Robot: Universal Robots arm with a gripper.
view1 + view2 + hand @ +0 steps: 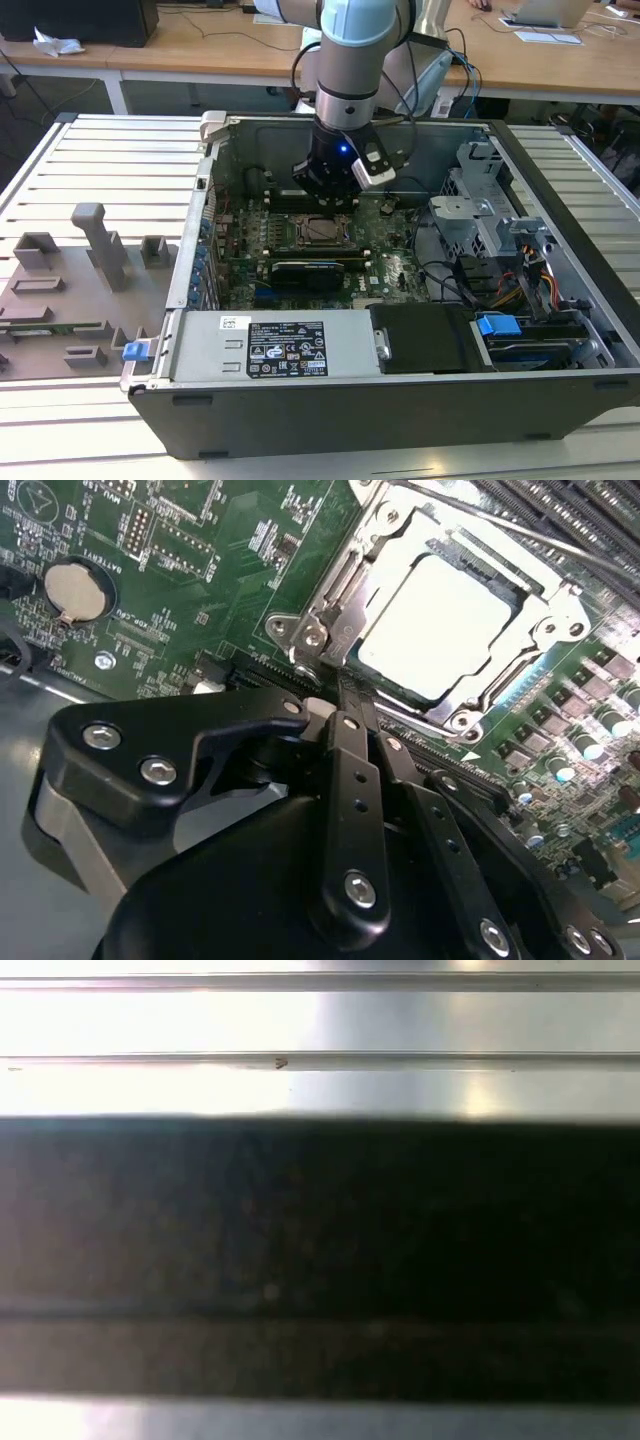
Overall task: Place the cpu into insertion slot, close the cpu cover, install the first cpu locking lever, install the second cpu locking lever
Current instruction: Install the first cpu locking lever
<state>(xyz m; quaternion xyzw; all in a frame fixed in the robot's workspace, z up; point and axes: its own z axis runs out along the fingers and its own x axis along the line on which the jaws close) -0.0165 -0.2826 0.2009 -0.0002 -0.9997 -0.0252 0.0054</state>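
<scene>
One cpu [440,620], pale square top facing up, lay flat in the single insertion slot [322,231] amid the green motherboard [200,570], framed by one cpu cover [345,585] lying down around it; being square, the chip showed no long axis. One thin lever rod [540,535] ran along the socket's far edge, and one round coin cell [75,590] sat well apart on open board. One gripper [345,715] hung just beside the cover's hinge edge, its black fingers [355,780] pressed together on nothing, inside the open computer case [560,190].
</scene>
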